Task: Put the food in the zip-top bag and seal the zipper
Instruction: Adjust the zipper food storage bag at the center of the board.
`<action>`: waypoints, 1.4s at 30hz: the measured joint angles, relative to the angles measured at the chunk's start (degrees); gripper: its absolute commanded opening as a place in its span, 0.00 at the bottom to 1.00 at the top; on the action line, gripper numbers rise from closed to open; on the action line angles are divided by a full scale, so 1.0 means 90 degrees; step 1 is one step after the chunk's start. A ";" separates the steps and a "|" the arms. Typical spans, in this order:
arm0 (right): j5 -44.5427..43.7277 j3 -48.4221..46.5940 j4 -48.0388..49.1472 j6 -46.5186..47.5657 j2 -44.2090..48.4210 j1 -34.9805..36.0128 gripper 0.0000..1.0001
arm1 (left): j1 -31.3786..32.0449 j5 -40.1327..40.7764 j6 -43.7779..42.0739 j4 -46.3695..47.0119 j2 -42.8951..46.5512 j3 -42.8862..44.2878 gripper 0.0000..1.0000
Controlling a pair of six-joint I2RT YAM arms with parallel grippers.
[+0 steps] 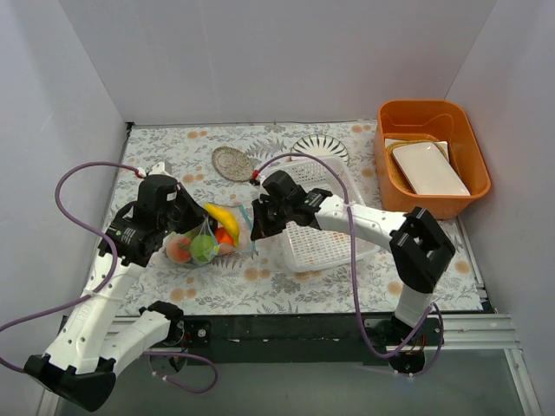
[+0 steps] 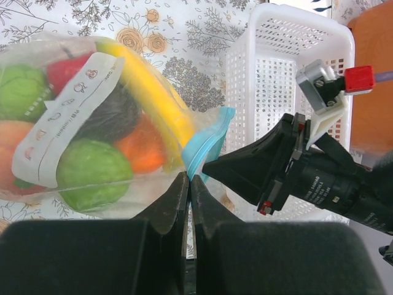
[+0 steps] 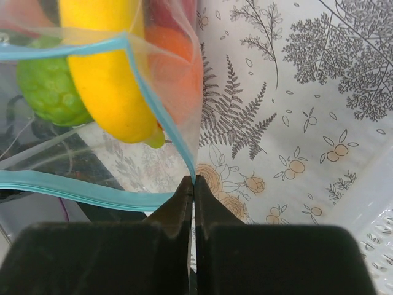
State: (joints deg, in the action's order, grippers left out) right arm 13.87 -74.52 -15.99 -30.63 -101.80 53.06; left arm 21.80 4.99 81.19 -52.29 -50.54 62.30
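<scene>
The clear zip-top bag [image 1: 201, 244] lies between the two arms with the toy fruits inside: yellow banana [image 2: 153, 92], two green balls [image 2: 92, 172], orange [image 2: 141, 147], red pepper [image 2: 70, 70], a dark fruit [image 2: 113, 117]. Its blue-green zipper [image 2: 206, 138] still gapes open in the right wrist view [image 3: 73, 190], with the banana [image 3: 104, 74] visible inside through the mouth. My left gripper [image 2: 189, 179] is shut on the zipper's edge. My right gripper [image 3: 193, 181] is shut on the zipper strip at the bag's corner. Both grippers meet at the mouth [image 1: 247, 224].
A white perforated basket [image 1: 325, 221] stands right of the bag, under my right arm. An orange tub [image 1: 431, 156] with a white dish is at the back right. A round woven coaster [image 1: 231, 162] and a striped plate [image 1: 319, 147] lie at the back.
</scene>
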 measured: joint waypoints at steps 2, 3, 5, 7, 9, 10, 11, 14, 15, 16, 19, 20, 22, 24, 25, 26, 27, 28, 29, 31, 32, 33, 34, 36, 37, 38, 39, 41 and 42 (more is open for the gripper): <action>-0.0002 0.0000 0.0034 0.0044 0.0131 0.0002 0.01 | 0.0000 -0.0061 -0.0032 0.0015 0.0000 0.0000 0.00; -0.0002 0.0000 0.0049 0.0068 0.0214 0.0007 0.01 | 0.0000 -0.0114 -0.0058 0.0032 0.0000 0.0000 0.00; -0.0024 -0.0007 0.0073 0.0104 0.0423 0.0010 0.01 | 0.0000 -0.0260 -0.0121 0.0090 -0.0002 0.0000 0.00; -0.0041 -0.0102 0.0046 0.0163 0.0639 0.0024 0.01 | 0.0000 -0.0432 -0.0165 0.0148 -0.0017 0.0010 0.00; -0.0049 -0.0330 -0.0053 0.0238 0.0775 0.0032 0.01 | 0.0000 -0.0590 -0.0189 0.0153 -0.0063 0.0075 0.00; -0.0046 -0.0488 -0.0080 0.0279 0.0828 0.0036 0.01 | 0.0000 -0.0658 -0.0197 0.0153 -0.0097 0.0131 0.00; -0.0044 -0.0646 -0.0095 0.0313 0.0877 0.0036 0.01 | 0.0000 -0.0729 -0.0206 0.0153 -0.0136 0.0199 0.00; -0.0019 -0.1132 -0.0219 0.0444 0.1015 0.0036 0.01 | 0.0000 -0.0865 -0.0209 0.0126 -0.0221 0.0454 0.00; -0.0012 -0.1275 -0.0272 0.0481 0.1059 0.0034 0.01 | 0.0000 -0.0874 -0.0197 0.0056 -0.0257 0.0636 0.00; -0.0005 -0.1421 -0.0328 0.0522 0.1093 0.0034 0.01 | 0.0000 -0.0874 -0.0189 0.0032 -0.0265 0.0733 0.01; 0.0000 -0.1766 -0.0483 0.0651 0.1141 0.0029 0.01 | 0.0000 -0.0874 -0.0160 -0.0051 -0.0265 0.1061 0.02; -0.0002 -0.1875 -0.0520 0.0697 0.1141 0.0029 0.01 | 0.0000 -0.0874 -0.0155 -0.0046 -0.0260 0.1151 0.02; 0.0000 -0.2001 -0.0590 0.0775 0.1141 0.0029 0.01 | 0.0000 -0.0923 -0.0146 -0.0032 -0.0253 0.1229 0.00; 0.0005 -0.2006 -0.0646 0.0787 0.1137 0.0029 0.01 | 0.0000 -0.1010 -0.0143 -0.0036 -0.0262 0.1214 0.00; 0.0005 -0.2006 -0.0714 0.0787 0.1122 0.0029 0.01 | 0.0000 -0.1059 -0.0143 -0.0019 -0.0279 0.1180 0.00; 0.0002 -0.2006 -0.0763 0.0784 0.1098 0.0029 0.01 | 0.0000 -0.1161 -0.0143 0.0000 -0.0306 0.1127 0.00; 0.0000 -0.2006 -0.0794 0.0784 0.1064 0.0032 0.01 | 0.0000 -0.1270 -0.0155 0.0017 -0.0347 0.1061 0.00; -0.0017 -0.2004 -0.0826 0.0784 0.1035 0.0032 0.02 | 0.0000 -0.1423 -0.0170 0.0039 -0.0415 0.0969 0.00; -0.0036 -0.1996 -0.0848 0.0784 0.1015 0.0029 0.03 | 0.0000 -0.1513 -0.0187 0.0041 -0.0466 0.0906 0.00; -0.0073 -0.1953 -0.0852 0.0782 0.1005 0.0010 0.03 | 0.0000 -0.1712 -0.0243 0.0032 -0.0639 0.0765 0.00; -0.0073 -0.1945 -0.0862 0.0780 0.1005 -0.0019 0.02 | 0.0000 -0.1819 -0.0287 0.0046 -0.0716 0.0678 0.00; -0.0070 -0.1945 -0.0865 0.0780 0.0996 -0.0039 0.01 | 0.0000 -0.1933 -0.0330 0.0041 -0.0780 0.0590 0.00; -0.0063 -0.1945 -0.0860 0.0775 0.0979 -0.0075 0.01 | 0.0000 -0.2059 -0.0381 0.0046 -0.0833 0.0515 0.00; -0.0058 -0.1923 -0.0828 0.0753 0.0950 -0.0177 0.01 | 0.0000 -0.2373 -0.0476 0.0107 -0.0906 0.0413 0.00; -0.0046 -0.1836 -0.0741 0.0724 0.0950 -0.0243 0.01 | 0.0000 -0.2528 -0.0510 0.0163 -0.0928 0.0379 0.00; -0.0044 -0.1761 -0.0690 0.0702 0.0950 -0.0299 0.02 | 0.0000 -0.2671 -0.0544 0.0238 -0.0937 0.0345 0.00; -0.0049 -0.1671 -0.0641 0.0675 0.0950 -0.0350 0.02 | 0.0000 -0.2820 -0.0571 0.0333 -0.0940 0.0301 0.00; -0.0070 -0.1520 -0.0583 0.0634 0.0950 -0.0432 0.02 | 0.0000 -0.3065 -0.0602 0.0493 -0.0950 0.0221 0.00; -0.0090 -0.1467 -0.0585 0.0607 0.0947 -0.0471 0.02 | 0.0000 -0.3177 -0.0602 0.0561 -0.0962 0.0197 0.00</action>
State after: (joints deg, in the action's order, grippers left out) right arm 13.06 -87.72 -21.26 -25.17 -93.27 48.82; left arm 21.80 -23.59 75.77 -47.24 -59.20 64.07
